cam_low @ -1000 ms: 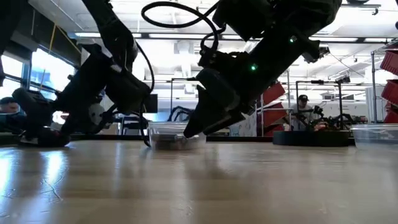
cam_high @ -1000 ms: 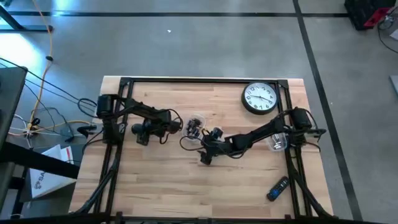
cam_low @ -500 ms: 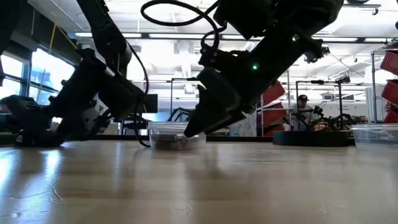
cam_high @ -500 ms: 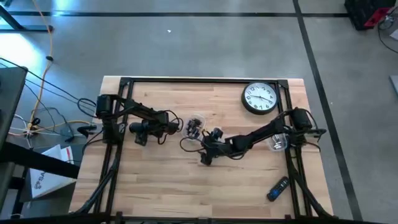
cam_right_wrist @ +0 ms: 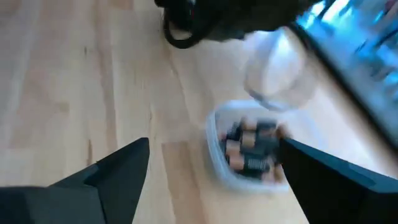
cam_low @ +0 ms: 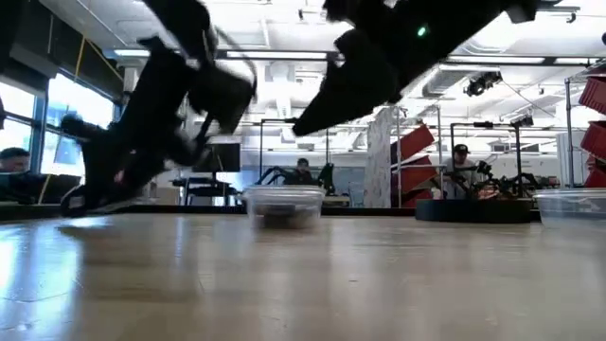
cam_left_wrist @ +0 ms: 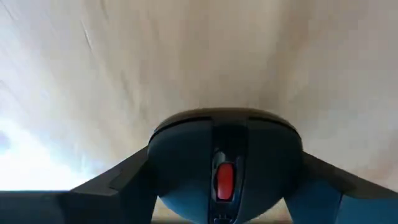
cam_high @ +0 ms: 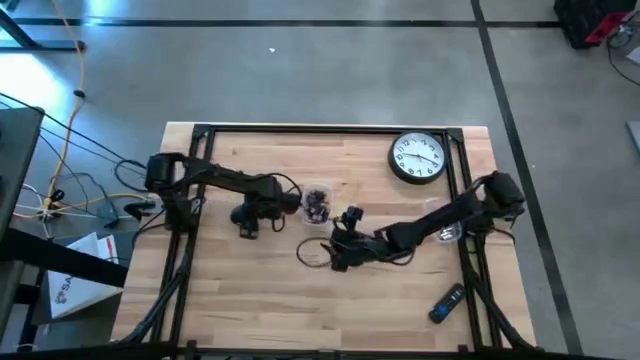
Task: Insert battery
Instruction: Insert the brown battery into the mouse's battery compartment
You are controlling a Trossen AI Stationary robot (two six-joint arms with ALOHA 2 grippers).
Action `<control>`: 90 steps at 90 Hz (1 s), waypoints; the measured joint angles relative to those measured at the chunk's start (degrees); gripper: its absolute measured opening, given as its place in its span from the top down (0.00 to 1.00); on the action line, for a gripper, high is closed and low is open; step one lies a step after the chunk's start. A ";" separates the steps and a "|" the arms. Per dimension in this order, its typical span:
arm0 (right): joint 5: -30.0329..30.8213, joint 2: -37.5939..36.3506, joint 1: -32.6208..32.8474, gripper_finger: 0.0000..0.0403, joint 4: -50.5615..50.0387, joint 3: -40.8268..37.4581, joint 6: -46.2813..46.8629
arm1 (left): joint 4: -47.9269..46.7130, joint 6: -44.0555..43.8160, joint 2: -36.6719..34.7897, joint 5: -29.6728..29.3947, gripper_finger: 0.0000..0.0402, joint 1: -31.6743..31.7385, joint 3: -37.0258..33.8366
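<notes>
Batteries (cam_right_wrist: pixel 254 146), small cylinders with dark bodies and coppery ends, are lying heaped inside a small clear plastic tub (cam_high: pixel 318 205) that is sitting on the light wooden table (cam_high: pixel 260 290) near its middle. In the low view the same tub (cam_low: pixel 283 204) is standing free on the tabletop, with neither arm touching it. The right gripper (cam_high: pixel 340 262) is hovering just in front of the tub, toward the table's near edge; its two dark fingers (cam_right_wrist: pixel 106 177) are spread wide with nothing between them, and the tub is showing in the gap beyond. The left gripper (cam_high: pixel 247 217) is waiting to the left of the tub, its fingers pinching a dark rounded computer mouse with a red scroll wheel (cam_left_wrist: pixel 225 174) from both sides above the bare wood. A round black-rimmed wall clock with a white face (cam_high: pixel 417 158) is lying well to the right of the tub, toward the far edge. A dark remote control (cam_high: pixel 446 303) is resting far from the tub, by the near right corner.
</notes>
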 joint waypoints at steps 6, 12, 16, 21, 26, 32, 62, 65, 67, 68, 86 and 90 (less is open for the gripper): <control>1.15 0.01 1.09 0.19 0.76 0.00 -2.22 | 3.30 -3.15 -3.66 2.54 0.37 -1.32 0.65; 1.20 0.03 1.89 0.19 1.73 0.00 -2.73 | 6.90 -7.08 -7.73 2.89 0.37 -2.75 0.70; 1.29 0.12 2.29 0.19 2.09 0.00 -2.75 | 8.71 -9.61 -10.19 2.76 0.37 -3.70 0.70; 1.86 0.23 2.89 0.19 2.86 0.00 -2.90 | 12.94 -12.77 -13.68 1.47 0.37 -4.96 0.17; 2.54 0.41 3.14 0.19 4.80 0.00 -2.95 | 19.57 -15.68 -17.47 -0.39 0.37 -6.47 -1.18; 3.67 0.69 3.51 0.19 7.35 0.02 -3.41 | 28.92 -18.22 -21.85 -3.13 0.38 -8.51 -3.95; 9.84 7.20 5.63 0.19 23.12 -0.04 -11.95 | 76.36 -21.44 -32.05 -15.89 0.38 -18.15 -26.39; 9.68 7.22 5.68 0.19 24.69 -0.04 -11.91 | 81.08 -21.30 -32.08 -16.70 0.38 -19.01 -28.52; 9.27 7.22 5.66 0.19 25.49 -0.04 -11.53 | 84.42 -20.91 -32.10 -17.20 0.38 -19.54 -29.92; 8.91 7.22 5.59 0.19 25.93 -0.04 -11.22 | 86.04 -20.60 -32.11 -17.38 0.38 -19.79 -30.59; -4.05 7.15 3.66 0.19 31.60 -0.02 -4.71 | 109.40 -14.43 -31.86 -18.77 0.38 -23.86 -40.02; -5.23 7.11 3.17 0.19 31.65 -0.02 -4.01 | 112.51 -13.33 -31.87 -18.76 0.38 -24.62 -41.21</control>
